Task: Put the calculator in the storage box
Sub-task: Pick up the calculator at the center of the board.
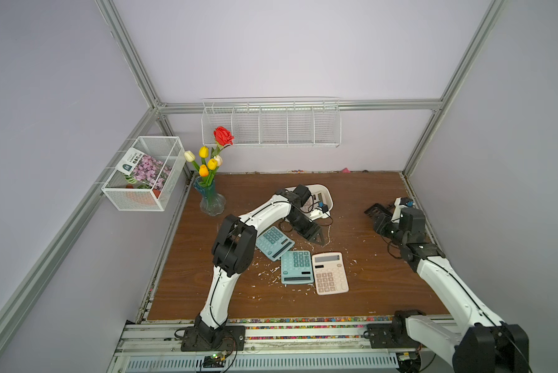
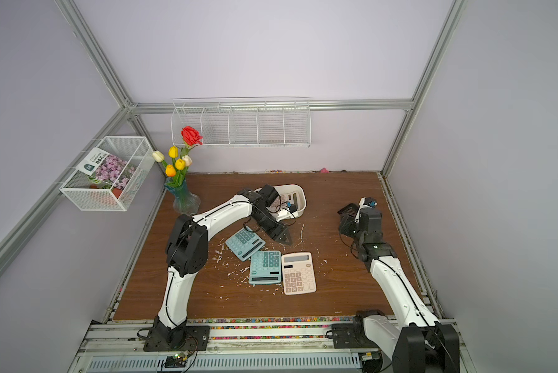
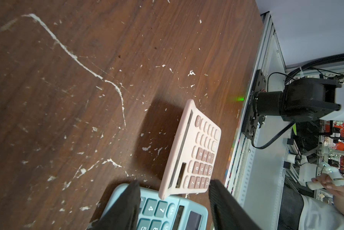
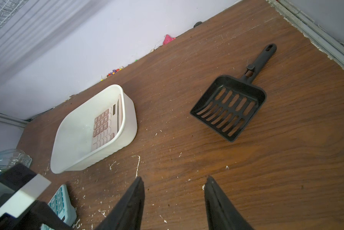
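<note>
Both top views show the storage box (image 1: pixel 328 193) by the far edge of the desk (image 1: pixel 368 284), about midway along it, with the left arm across most of it. The right wrist view looks best into it, where a boxed pink calculator (image 4: pixel 105 123) lies against one long wall. Three more lie loose around the desk's middle: a skewed teal calculator (image 1: pixel 273 243), a square-set teal calculator (image 1: pixel 297 267) and, just beside its right side, a loose pink calculator (image 1: pixel 330 273). The left pincer (image 1: pixel 315 239) hangs between the box and this group, just beyond the teal pair, its jaws moderately apart and empty. The left wrist view shows its fingers (image 3: pixel 127 203) framing the square-set teal keypad and the loose pink one's end. That view alone shows a person's hand (image 3: pixel 330 184) past the near edge. The right pincer (image 4: pixel 175 177), by the right edge, stands parted and empty, well apart from every calculator, with a black slotted scoop (image 4: pixel 229 107) ahead of it.
</note>
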Available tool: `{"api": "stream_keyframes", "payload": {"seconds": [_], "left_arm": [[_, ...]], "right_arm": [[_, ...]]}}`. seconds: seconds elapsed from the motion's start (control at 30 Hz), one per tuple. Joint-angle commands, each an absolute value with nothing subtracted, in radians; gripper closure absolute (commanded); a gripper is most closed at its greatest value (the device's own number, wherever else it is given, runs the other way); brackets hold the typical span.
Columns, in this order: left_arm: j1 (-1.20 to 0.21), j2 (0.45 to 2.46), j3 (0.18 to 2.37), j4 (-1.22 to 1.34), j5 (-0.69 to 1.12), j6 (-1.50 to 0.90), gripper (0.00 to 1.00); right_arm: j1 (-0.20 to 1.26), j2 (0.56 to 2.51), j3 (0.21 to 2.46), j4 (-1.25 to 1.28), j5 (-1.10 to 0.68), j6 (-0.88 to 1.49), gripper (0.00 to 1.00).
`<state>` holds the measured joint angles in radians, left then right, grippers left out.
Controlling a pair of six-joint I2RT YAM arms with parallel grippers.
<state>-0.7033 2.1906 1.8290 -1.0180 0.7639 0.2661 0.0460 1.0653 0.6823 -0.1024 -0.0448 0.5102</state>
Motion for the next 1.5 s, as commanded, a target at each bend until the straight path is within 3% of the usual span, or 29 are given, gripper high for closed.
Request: {"api": "stream_keyframes", "payload": {"seconds": [0.0,1.47], "left_arm": [[-0.712,2.230,1.864,-1.020,0.779,0.289,0.41],[-0.798,2.344,1.893,-0.978,0.745,0.277,0.48]], "right_arm": [[0.044,1.072,0.657,-0.067,-0.046,0.527,0.48],[0.043,1.118,0.667,-0.054,-0.076,0.517,0.51]]}}
